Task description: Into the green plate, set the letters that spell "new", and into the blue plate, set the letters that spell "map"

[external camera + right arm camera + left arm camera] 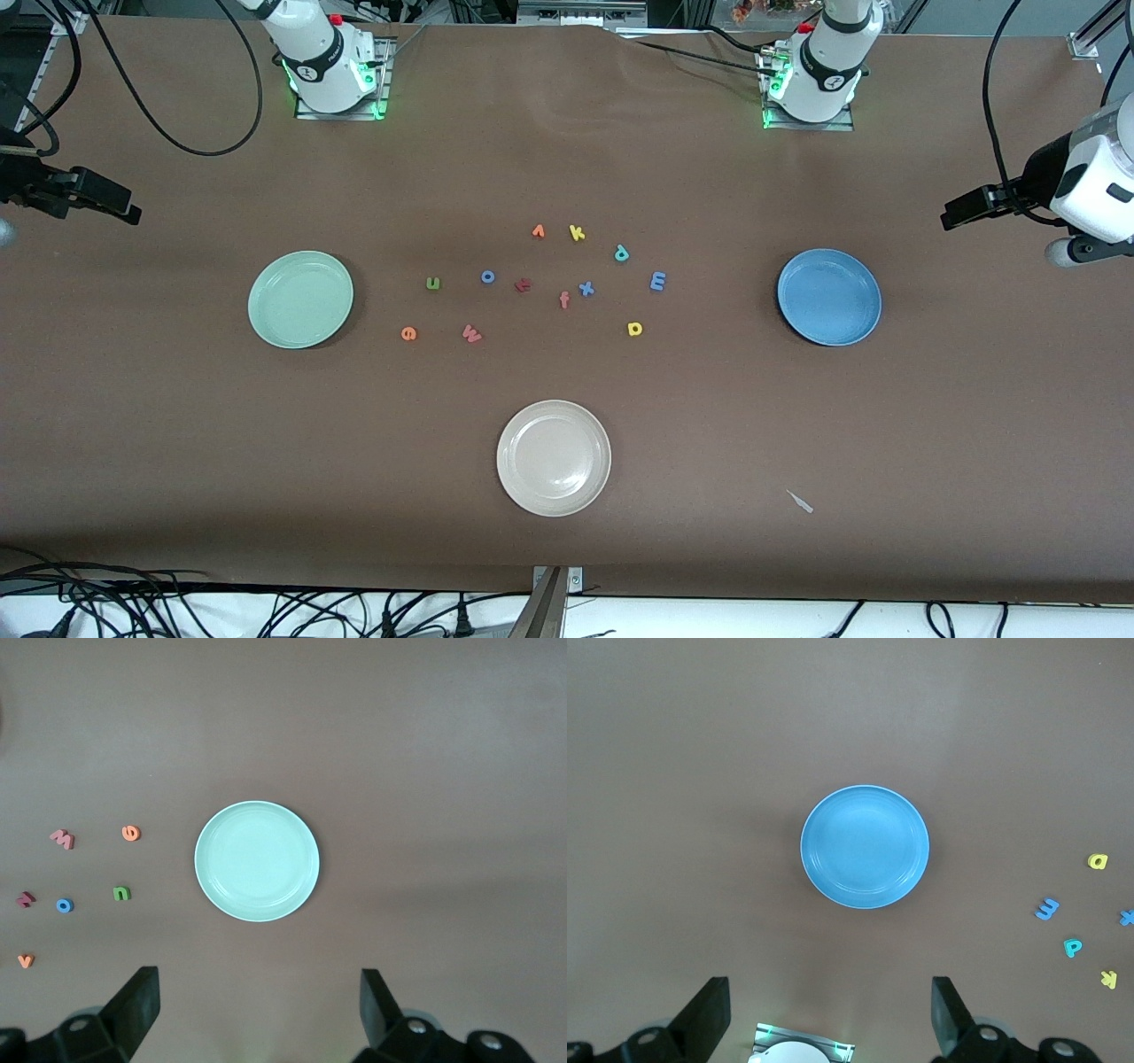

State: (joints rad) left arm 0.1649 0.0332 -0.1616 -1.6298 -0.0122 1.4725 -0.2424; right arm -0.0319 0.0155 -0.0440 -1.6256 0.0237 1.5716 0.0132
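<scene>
Pincers [828, 1019] [257, 1014] spread wide over bare plates (green [257, 861], blue [865, 847])

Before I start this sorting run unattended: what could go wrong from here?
The letters are tiny and lie flat, so the open fingers may slip off one such as the w. Decoys sit close by: the yellow k near the p, and the blue x near the f, so a wrong pick is possible. Both plates, green and blue, are empty.
</scene>
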